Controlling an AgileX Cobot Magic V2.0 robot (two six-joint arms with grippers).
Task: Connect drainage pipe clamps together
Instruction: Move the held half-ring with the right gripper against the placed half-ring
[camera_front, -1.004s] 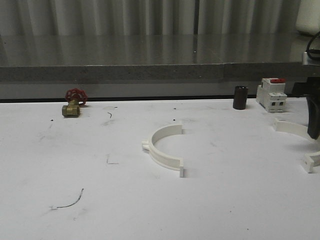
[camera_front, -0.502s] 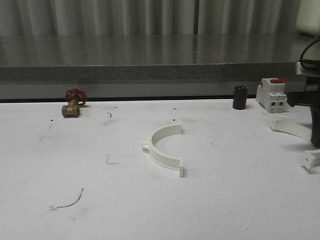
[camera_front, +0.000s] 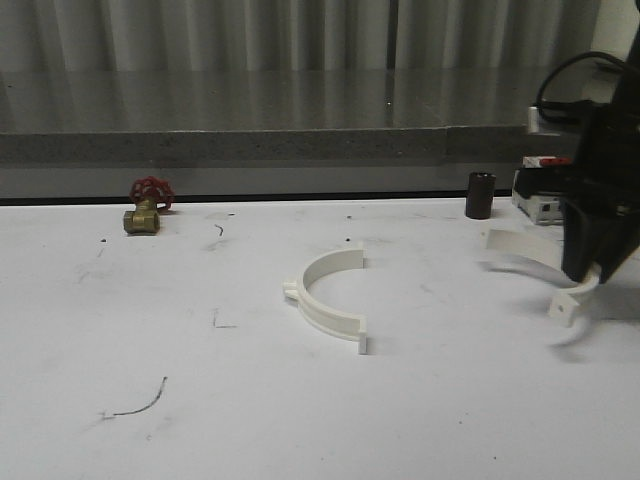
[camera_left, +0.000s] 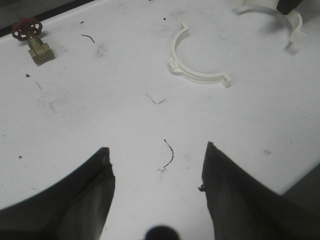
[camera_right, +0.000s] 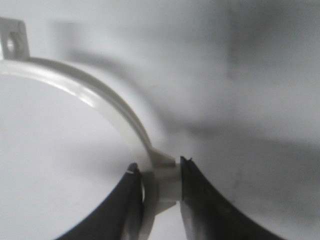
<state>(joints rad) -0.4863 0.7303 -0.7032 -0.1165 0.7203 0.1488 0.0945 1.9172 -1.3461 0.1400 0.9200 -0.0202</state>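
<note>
Right gripper pinches one clamp, raised near the bench's right edge. Second clamp lies mid-bench, well apart. Left gripper spread. Joining remains.

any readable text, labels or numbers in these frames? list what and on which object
None readable.
Breaker: any marking too small and blurred to read.
Valve: no legible marking.
Black cylinder: no visible label.
Clamp on the table and clamp in the right gripper: plain white, no text.
</note>
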